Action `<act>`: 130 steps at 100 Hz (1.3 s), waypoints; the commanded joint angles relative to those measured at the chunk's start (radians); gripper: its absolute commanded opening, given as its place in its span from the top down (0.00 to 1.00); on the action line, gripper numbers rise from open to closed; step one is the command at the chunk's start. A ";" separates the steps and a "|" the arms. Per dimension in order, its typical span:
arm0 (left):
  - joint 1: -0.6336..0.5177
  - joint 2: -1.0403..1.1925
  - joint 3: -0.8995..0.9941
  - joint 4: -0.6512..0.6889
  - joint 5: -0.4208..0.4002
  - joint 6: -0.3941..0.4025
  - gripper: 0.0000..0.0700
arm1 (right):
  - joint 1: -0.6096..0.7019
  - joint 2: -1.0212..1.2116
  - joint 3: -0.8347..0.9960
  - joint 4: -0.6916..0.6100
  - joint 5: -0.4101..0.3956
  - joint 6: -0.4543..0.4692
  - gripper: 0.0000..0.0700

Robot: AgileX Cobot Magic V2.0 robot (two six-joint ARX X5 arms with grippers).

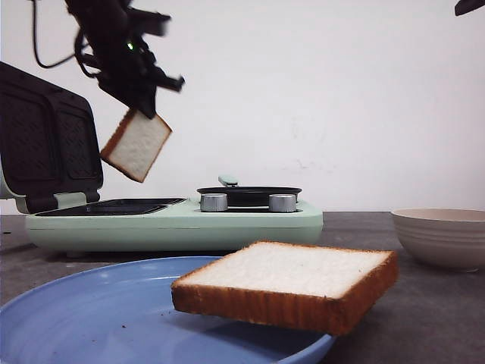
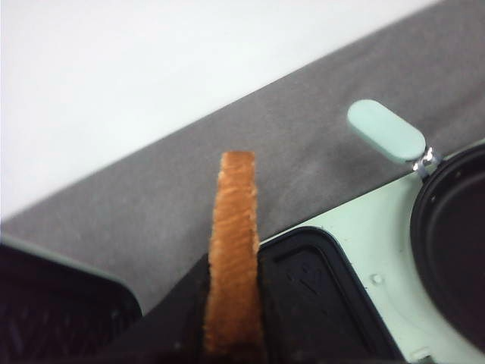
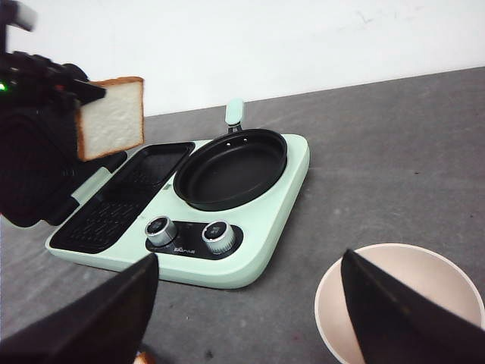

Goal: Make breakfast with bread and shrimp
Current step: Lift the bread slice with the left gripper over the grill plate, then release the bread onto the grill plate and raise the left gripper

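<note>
The left tool point(image 1: 140, 102) is pinching one bread slice point(image 1: 136, 144) by its crust, holding it tilted in the air above the open grill plate point(image 1: 114, 206) of the mint breakfast maker point(image 1: 227, 224). The right tool point(image 3: 246, 303) is hanging with fingers wide apart and holding nothing, above the beige bowl point(image 3: 402, 288). A second slice point(image 1: 292, 277) is lying on the blue plate point(image 1: 91, 318) at the worktop's near edge. No shrimp is showing. Gripped at one edge, the slice could swing or slip, landing askew on the grill.

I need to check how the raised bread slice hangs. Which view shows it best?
The front view: the raised slice shows its whole face, tilted, gripped by the left gripper. Right wrist view shows it larger; left wrist view only its crust edge.
</note>
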 commanded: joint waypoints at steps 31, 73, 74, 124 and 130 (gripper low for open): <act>-0.064 0.097 0.025 0.072 -0.231 0.242 1.00 | 0.024 0.006 0.006 0.002 0.031 -0.068 0.33; -0.068 0.142 0.025 0.030 -0.217 0.230 1.00 | 0.044 0.006 0.006 0.000 0.057 -0.105 0.33; -0.068 0.142 0.025 0.030 -0.216 0.229 1.00 | 0.044 0.006 0.006 0.000 0.057 -0.105 0.33; -0.066 0.148 0.025 0.023 -0.137 0.188 1.00 | 0.044 0.005 0.006 -0.001 0.056 -0.103 0.33; -0.062 0.150 0.025 0.021 -0.136 0.184 0.98 | 0.044 0.005 0.006 -0.001 0.056 -0.103 0.33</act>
